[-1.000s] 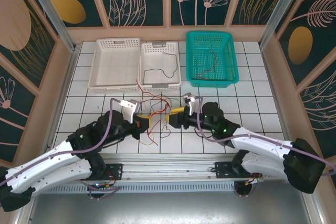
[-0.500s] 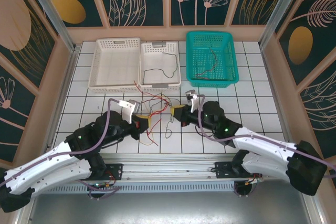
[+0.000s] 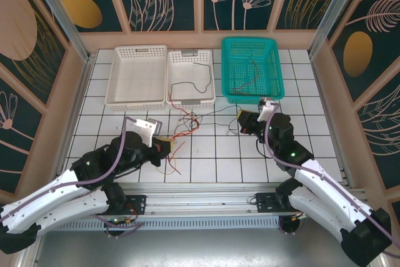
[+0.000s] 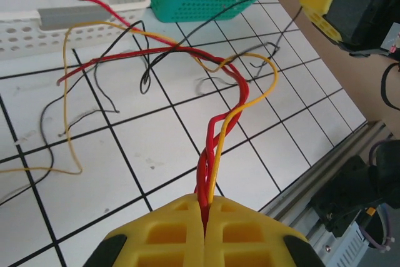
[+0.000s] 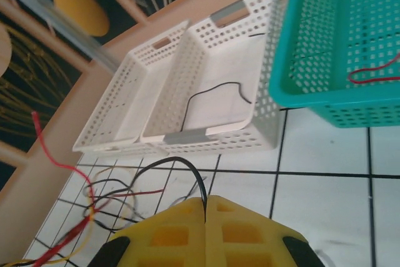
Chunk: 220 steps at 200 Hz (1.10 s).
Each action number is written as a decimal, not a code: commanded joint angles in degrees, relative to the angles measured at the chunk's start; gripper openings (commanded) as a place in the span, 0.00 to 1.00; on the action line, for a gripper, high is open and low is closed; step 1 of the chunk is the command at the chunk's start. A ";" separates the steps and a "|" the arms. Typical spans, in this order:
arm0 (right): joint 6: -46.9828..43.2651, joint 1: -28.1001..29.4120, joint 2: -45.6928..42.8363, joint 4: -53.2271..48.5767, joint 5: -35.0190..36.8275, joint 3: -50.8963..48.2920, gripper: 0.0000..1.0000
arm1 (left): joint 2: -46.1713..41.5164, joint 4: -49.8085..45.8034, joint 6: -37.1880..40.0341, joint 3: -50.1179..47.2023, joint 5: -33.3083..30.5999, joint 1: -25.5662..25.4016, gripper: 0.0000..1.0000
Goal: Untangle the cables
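- Currently the left arm is raised over the worktop (image 3: 106, 126), its left tool (image 4: 205, 217) pinching twisted red and yellow cables (image 4: 215, 139).
- The right arm is stretching forward, its right tool (image 5: 205, 207) pinching a black cable (image 5: 201, 182) from the tangle between them.

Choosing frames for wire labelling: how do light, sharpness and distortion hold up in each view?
Top external view: even light, faint shadows, no harsh glare; the cables read as hairlines. Left wrist view: red and yellow wires crisp, the left gripper slightly soft up close, tile lines skewed. Right wrist view: black wire sharp at the right gripper, teal basket steeply tilted.
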 commanded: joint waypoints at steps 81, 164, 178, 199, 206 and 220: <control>1.39 -19.15 -7.14 -16.54 0.39 7.84 0.00 | -2.08 -9.81 2.17 6.71 -8.71 0.22 0.00; 4.50 -30.33 -12.70 -22.21 3.12 14.54 0.00 | -3.50 -9.54 1.36 5.81 -9.43 0.24 0.00; 4.74 -31.24 -13.20 -24.26 6.53 16.48 0.00 | -3.48 -9.51 1.43 5.77 -9.43 0.23 0.00; 4.44 -32.45 -14.81 -24.55 8.82 18.25 0.00 | -3.50 -9.60 1.21 5.58 -9.70 0.24 0.00; 4.49 -32.53 -14.42 -25.17 8.75 19.23 0.00 | -3.48 -9.64 1.12 5.57 -9.86 0.19 0.00; 4.50 -32.63 -13.03 -26.42 7.77 21.44 0.00 | -3.49 -9.63 1.07 5.57 -9.97 0.27 0.00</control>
